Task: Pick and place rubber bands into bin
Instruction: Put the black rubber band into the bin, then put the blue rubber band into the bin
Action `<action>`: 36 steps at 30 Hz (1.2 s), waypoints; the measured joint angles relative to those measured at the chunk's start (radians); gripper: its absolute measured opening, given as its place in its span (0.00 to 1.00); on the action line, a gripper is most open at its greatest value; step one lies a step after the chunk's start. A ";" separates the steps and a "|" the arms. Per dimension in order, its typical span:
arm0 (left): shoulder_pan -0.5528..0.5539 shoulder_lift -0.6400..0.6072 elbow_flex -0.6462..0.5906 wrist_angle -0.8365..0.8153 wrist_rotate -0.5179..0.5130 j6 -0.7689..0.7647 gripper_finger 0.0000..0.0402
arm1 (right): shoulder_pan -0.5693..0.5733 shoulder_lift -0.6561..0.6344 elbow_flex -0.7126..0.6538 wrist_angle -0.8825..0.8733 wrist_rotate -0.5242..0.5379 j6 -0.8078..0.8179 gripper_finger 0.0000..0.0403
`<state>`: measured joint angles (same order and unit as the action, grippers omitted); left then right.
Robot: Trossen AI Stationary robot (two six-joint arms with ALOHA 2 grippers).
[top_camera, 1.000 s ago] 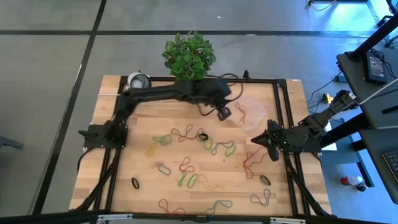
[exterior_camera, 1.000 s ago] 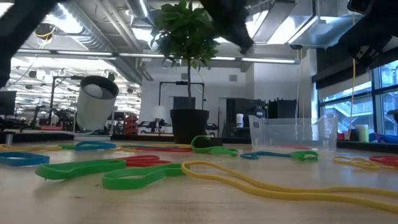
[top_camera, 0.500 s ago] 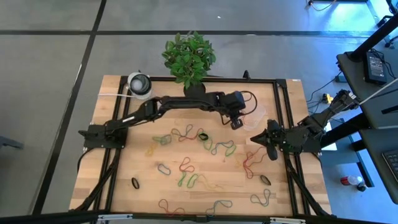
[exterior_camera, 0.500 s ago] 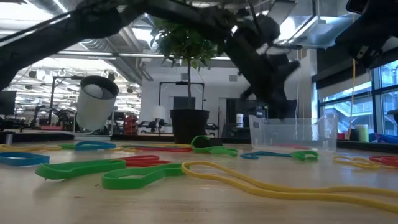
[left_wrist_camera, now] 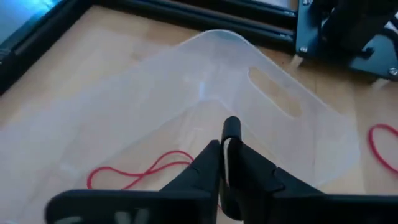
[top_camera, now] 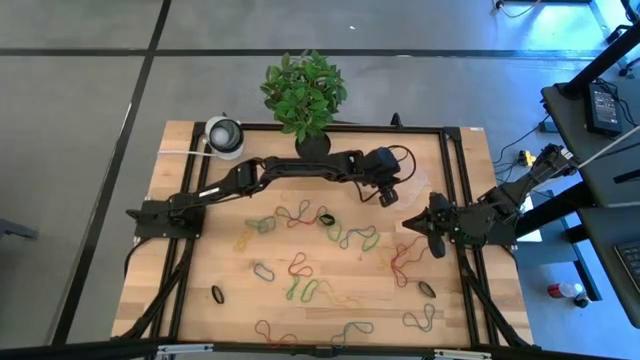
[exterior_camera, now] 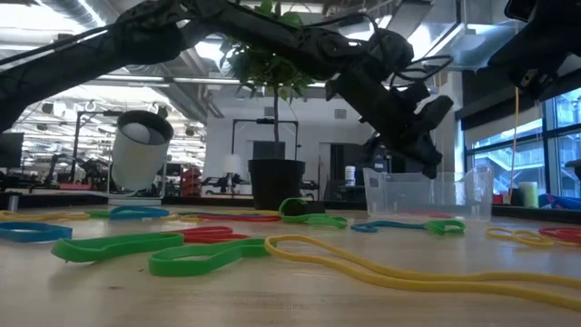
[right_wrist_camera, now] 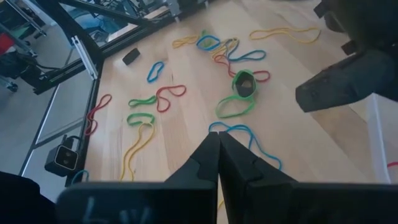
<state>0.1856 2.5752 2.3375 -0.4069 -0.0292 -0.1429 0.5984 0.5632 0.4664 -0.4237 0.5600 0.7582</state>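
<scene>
Clear plastic bin (left_wrist_camera: 205,118) sits at the worktop's (top_camera: 230,300) far right corner, one red band (left_wrist_camera: 140,171) inside. Left end effector (left_wrist_camera: 229,155) hovers over it, fingers a sliver apart, nothing visibly gripped. Rubber bands (top_camera: 300,250) sprawl mid-worktop: light, floppy, likely best pinched on a single strand. Right end effector (right_wrist_camera: 219,152) waits pressed together by the right edge. The left wrist view best reveals the bin's contents; the low view (exterior_camera: 427,195) barely shows them.

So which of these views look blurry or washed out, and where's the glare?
Low view: nearest rubber bands are soft, and bright ceiling lights glare behind the plant. Left wrist view: the clear bin looks hazy, the own fingers blurred. High view: evenly lit, blue glare top right.
</scene>
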 joint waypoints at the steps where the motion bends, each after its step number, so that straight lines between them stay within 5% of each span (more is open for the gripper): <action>1: 0.000 0.001 0.000 -0.002 -0.002 0.000 0.13 | 0.000 0.000 0.000 0.000 0.000 0.000 0.02; 15: 0.001 -0.028 0.013 -0.072 -0.004 -0.019 0.31 | 0.000 0.000 0.000 0.001 -0.001 -0.003 0.02; 30: -0.096 -0.308 0.014 -0.536 -0.083 -0.064 0.01 | 0.000 0.000 0.000 -0.007 -0.005 -0.006 0.02; 36: -0.175 -0.466 -0.180 -0.614 -0.083 -0.090 0.00 | 0.000 0.000 0.000 -0.005 -0.012 -0.006 0.02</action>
<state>0.0103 2.1096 2.1579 -1.0209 -0.1123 -0.2331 0.5987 0.5631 0.4664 -0.4286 0.5481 0.7518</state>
